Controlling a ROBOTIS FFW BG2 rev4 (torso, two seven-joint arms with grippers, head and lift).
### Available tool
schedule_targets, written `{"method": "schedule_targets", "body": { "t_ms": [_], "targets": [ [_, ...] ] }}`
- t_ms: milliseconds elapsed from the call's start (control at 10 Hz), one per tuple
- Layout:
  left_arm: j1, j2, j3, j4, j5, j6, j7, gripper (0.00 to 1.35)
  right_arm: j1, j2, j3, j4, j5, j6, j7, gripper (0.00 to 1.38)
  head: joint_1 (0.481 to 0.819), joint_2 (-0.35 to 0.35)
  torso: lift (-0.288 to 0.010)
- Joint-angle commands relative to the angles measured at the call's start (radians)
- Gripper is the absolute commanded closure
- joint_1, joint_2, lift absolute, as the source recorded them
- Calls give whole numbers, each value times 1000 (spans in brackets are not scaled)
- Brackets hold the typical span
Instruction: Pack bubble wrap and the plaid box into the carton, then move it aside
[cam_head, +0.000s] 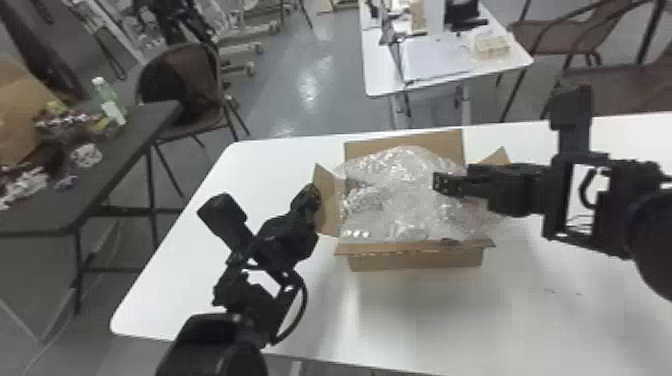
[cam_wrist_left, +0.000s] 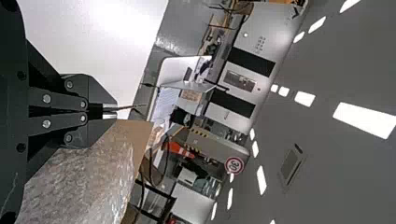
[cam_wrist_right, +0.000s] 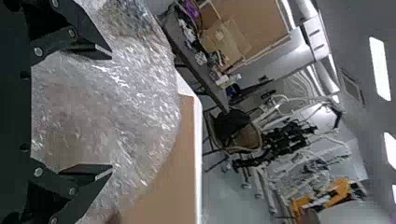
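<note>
Nearest is the black left arm (cam_head: 215, 345), with the left gripper (cam_head: 313, 194) at its end. That gripper is closed on the thin side flap (cam_head: 327, 207) of the carton (cam_head: 415, 261). The carton sits just beside it, on the robot's right, on the white table (cam_head: 430, 320). The bubble wrap (cam_head: 405, 200) is a big, shiny, see-through heap in the carton. It puffs up over the carton's sides and spills out a bit under the right gripper (cam_head: 440, 184). The right gripper is over the wrap, and its two fingers are wide open. I can't tell if they touch the wrap. The back flap (cam_head: 442, 140) stands up past both grippers. Well apart from the left gripper, a green bottle (cam_head: 108, 100) is on a dark table (cam_head: 112, 160).
</note>
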Motion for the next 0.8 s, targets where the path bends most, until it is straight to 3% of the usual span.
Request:
{"method": "schedule_targets", "body": {
  "t_ms": [0, 100, 300, 400, 700],
  "targets": [
    [5, 3, 8, 0, 8, 2, 0, 1214, 91, 1, -80, -155, 115, -73, -6, 124, 650, 313, -166],
    [10, 5, 14, -1, 18, -3, -1, 1214, 165, 1, -137, -234, 146, -83, -14, 125, 635, 278, -166],
    [21, 14, 28, -8, 33, -5, -1, 1213, 311, 1, -226, -393, 223, -93, -49, 125, 638, 228, -166],
    [25, 17, 32, -9, 38, -9, -1, 1213, 357, 1, -256, -418, 206, -93, -49, 125, 650, 194, -166],
    [28, 17, 52, -11, 44, -12, -7, 1213, 539, 1, -324, -573, 316, -158, -56, 125, 685, 147, -166]
  ]
}}
